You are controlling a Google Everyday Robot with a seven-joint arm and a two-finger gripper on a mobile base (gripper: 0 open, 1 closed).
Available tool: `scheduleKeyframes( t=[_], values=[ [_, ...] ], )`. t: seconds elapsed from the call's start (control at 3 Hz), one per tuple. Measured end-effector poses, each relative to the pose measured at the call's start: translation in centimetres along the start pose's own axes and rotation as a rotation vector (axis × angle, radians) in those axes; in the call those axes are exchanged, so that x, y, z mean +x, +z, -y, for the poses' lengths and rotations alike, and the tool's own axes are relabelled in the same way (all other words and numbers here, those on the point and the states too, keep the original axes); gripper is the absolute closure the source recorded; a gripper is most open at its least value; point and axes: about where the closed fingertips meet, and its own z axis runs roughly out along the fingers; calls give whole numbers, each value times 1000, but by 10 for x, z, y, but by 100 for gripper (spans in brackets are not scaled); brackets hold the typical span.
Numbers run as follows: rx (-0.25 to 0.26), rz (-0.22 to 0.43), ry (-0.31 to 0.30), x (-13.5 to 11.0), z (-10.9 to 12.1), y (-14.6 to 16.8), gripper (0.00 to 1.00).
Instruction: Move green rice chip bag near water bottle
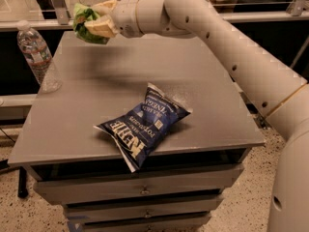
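Held green bag [83, 27] over far-left corner of table [101, 86]
The gripper [100, 19] clamps it, arm stretched leftward; bottle [35, 52] at left edge.

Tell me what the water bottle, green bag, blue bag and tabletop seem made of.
Tabletop: matte grey, metal or laminate; cannot tell. Water bottle: clear plastic, by its see-through ribbed wall. Green rice chip bag, clamped in the gripper above the tabletop's far left corner: crinkled glossy film, probably plastic. Blue bag: the same kind of film, creased with highlights.
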Motion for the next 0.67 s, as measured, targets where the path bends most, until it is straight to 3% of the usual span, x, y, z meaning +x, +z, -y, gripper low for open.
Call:
scheduleKeyframes(
  t=[0.67],
  values=[
    [-93, -39, -27, 17, -39, 17, 100]
  ],
)
